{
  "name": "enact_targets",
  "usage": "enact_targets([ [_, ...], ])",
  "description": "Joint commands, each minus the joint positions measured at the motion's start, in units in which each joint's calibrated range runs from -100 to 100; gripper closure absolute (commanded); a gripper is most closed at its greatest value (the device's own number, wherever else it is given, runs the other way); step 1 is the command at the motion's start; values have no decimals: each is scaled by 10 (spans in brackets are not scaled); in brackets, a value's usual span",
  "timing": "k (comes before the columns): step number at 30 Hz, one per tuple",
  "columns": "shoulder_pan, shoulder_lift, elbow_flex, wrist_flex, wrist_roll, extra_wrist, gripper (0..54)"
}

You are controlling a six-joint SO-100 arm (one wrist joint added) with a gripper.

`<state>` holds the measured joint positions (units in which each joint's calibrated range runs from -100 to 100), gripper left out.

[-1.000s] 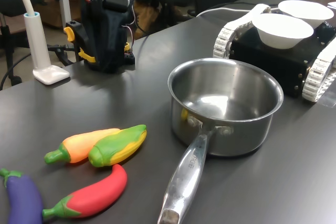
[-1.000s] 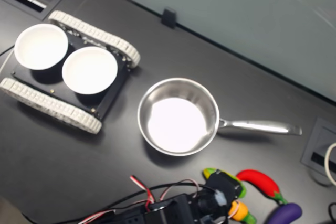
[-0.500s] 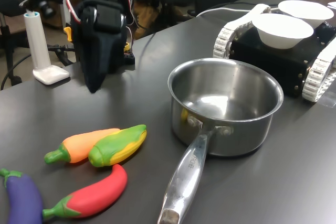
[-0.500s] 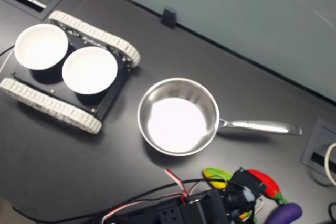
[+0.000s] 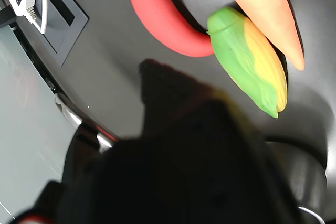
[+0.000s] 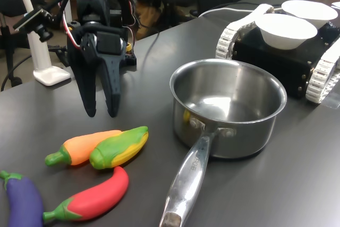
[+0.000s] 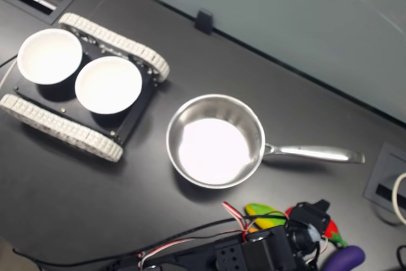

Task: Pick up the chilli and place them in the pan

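In the wrist view we see the chilli (image 5: 167, 22) lying loose on the table (image 5: 113, 51), its tip touching a green-and-yellow corn (image 5: 252, 61). In the first exterior view our gripper (image 6: 101, 113) hangs above the table with jaws slightly apart and empty; the pan (image 6: 228, 107) is empty. In the second exterior view the arm hides most of the chilli. We judge that everything remains: descend, grasp, carry.

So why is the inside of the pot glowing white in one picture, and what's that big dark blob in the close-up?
In the second exterior view, overhead light bounces off the pan floor and blows out to white; the first exterior view shows only a soft sheen there. In the wrist view, the blob is the tool itself, too close to focus, while the chilli stays fairly sharp.
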<state>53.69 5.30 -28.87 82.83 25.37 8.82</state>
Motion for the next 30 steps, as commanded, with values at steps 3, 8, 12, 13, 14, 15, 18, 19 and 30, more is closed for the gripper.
enact_targets([
  [3,14,13,-62,-25,29,-16,263],
  [8,20,48,-76,-21,44,-22,265],
  [12,25,87,-104,-20,52,-23,262],
  [13,27,96,-111,-20,53,-23,261],
  [14,30,104,-118,-20,57,-23,257],
  [15,32,109,-122,-19,61,-23,254],
  [18,38,135,-147,-21,69,-23,247],
  [19,40,142,-152,-27,69,-23,245],
  [30,47,218,-199,-36,72,-53,246],
])
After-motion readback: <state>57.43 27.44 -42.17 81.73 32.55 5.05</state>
